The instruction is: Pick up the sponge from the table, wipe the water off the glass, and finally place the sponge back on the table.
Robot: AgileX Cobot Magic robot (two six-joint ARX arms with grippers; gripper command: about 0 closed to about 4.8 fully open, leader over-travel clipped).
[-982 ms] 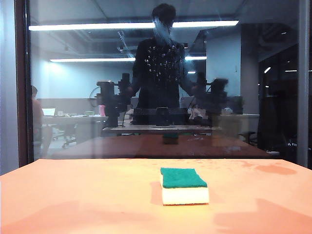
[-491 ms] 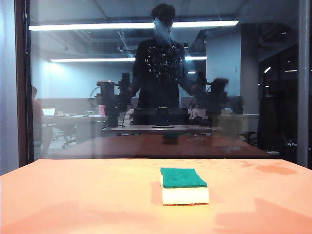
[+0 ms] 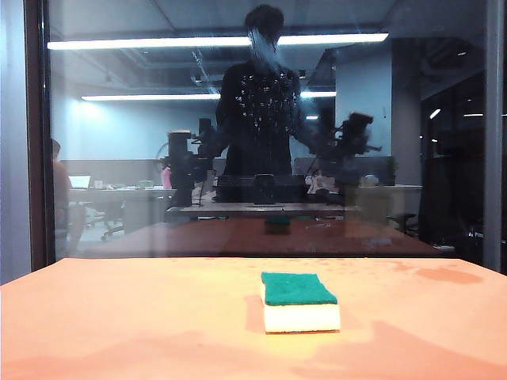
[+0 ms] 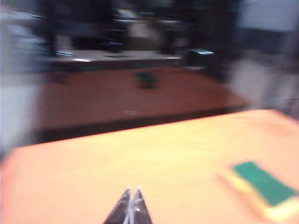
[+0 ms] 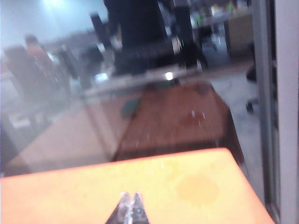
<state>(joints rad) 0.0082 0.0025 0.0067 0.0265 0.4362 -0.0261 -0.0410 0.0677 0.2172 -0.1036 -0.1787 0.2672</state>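
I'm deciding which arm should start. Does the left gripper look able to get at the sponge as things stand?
Probably yes: bare table lies between the shut left gripper and the sponge; nothing blocks it. It must open first.

A dim bluish office with ceiling strip lights (image 3: 214,43) and cluttered desks (image 3: 119,194).

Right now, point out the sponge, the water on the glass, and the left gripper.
sponge (image 3: 299,290), exterior view, green top face.
water (image 3: 261,99), exterior view, droplet patch's middle.
left gripper (image 4: 132,205), left wrist view, shut fingertips.
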